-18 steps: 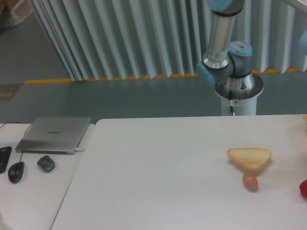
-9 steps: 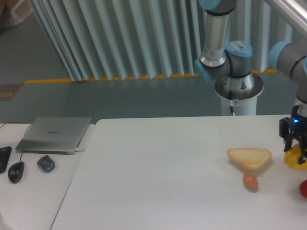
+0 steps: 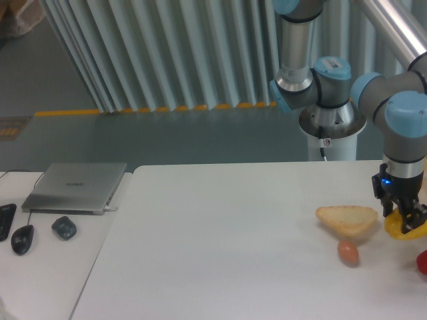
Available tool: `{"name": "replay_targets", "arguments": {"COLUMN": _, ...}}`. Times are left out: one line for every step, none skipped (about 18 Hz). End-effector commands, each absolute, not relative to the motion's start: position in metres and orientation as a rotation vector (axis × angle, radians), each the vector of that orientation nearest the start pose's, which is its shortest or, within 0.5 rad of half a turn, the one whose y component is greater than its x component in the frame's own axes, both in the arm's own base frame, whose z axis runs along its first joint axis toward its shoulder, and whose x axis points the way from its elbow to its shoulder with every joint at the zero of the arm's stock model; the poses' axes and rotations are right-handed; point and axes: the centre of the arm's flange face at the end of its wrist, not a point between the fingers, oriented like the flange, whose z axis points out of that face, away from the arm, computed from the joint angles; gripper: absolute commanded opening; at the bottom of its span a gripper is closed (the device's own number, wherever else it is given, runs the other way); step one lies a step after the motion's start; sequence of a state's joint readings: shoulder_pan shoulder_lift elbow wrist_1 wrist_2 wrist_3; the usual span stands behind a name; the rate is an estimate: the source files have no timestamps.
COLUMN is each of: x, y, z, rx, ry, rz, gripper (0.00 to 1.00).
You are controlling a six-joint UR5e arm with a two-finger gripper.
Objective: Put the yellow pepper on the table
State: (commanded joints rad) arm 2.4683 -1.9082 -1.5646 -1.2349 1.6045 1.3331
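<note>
Large plain white table: we grip small glossy yellow pepper in clenched two-finger gripper, far right beside bread slice; setting down and release left.

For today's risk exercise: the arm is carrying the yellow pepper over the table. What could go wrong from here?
1. The hand holds the yellow pepper close beside the bread slice; lowering may bump it.
2. The round pepper might roll once released, toward the red thing or off the table edge.
</note>
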Motion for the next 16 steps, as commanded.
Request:
{"name": "replay_targets", "arguments": {"x": -0.397, "y": 0.484, "z": 0.334, "rx": -3.095, "ry": 0.685, "rz": 0.025, "gripper": 0.37}}
{"name": "replay_targets", "arguments": {"x": -0.393, "y": 0.488, "z": 0.333, "rx": -3.092, "ry": 0.699, "rz": 0.025, "gripper": 0.38}}
{"name": "replay_targets", "arguments": {"x": -0.389, "y": 0.493, "z": 0.328, "rx": -3.098, "ry": 0.691, "rz": 0.016, "gripper": 0.38}}
{"name": "replay_targets", "arguments": {"x": -0.391, "y": 0.495, "z": 0.321, "rx": -3.112, "ry": 0.665, "rz": 0.004, "gripper": 0.41}}
{"name": "replay_targets", "arguments": {"x": -0.388, "y": 0.497, "z": 0.318, "rx": -3.113, "ry": 0.67, "rz": -0.003, "gripper": 0.42}}
{"name": "replay_targets", "arguments": {"x": -0.387, "y": 0.499, "z": 0.317, "rx": -3.112, "ry": 0.674, "rz": -0.003, "gripper": 0.42}}
{"name": "replay_targets", "arguments": {"x": -0.387, "y": 0.499, "z": 0.317, "rx": -3.112, "ry": 0.674, "rz": -0.003, "gripper": 0.42}}
{"name": "replay_targets", "arguments": {"x": -0.387, "y": 0.5, "z": 0.317, "rx": -3.113, "ry": 0.677, "rz": -0.001, "gripper": 0.42}}
{"name": "replay_targets", "arguments": {"x": -0.387, "y": 0.499, "z": 0.317, "rx": -3.114, "ry": 0.677, "rz": 0.0, "gripper": 0.42}}
{"name": "replay_targets", "arguments": {"x": -0.385, "y": 0.499, "z": 0.318, "rx": -3.115, "ry": 0.68, "rz": 0.001, "gripper": 0.47}}
{"name": "replay_targets", "arguments": {"x": -0.386, "y": 0.499, "z": 0.319, "rx": -3.115, "ry": 0.68, "rz": 0.004, "gripper": 0.49}}
{"name": "replay_targets", "arguments": {"x": -0.386, "y": 0.499, "z": 0.32, "rx": -3.115, "ry": 0.68, "rz": 0.012, "gripper": 0.56}}
{"name": "replay_targets", "arguments": {"x": -0.386, "y": 0.499, "z": 0.321, "rx": -3.113, "ry": 0.68, "rz": 0.016, "gripper": 0.8}}
{"name": "replay_targets", "arguments": {"x": -0.385, "y": 0.499, "z": 0.321, "rx": -3.115, "ry": 0.68, "rz": 0.017, "gripper": 0.94}}
{"name": "replay_targets", "arguments": {"x": -0.385, "y": 0.498, "z": 0.322, "rx": -3.126, "ry": 0.667, "rz": 0.034, "gripper": 1.0}}
{"name": "replay_targets", "arguments": {"x": -0.386, "y": 0.497, "z": 0.322, "rx": -3.15, "ry": 0.657, "rz": 0.057, "gripper": 1.0}}
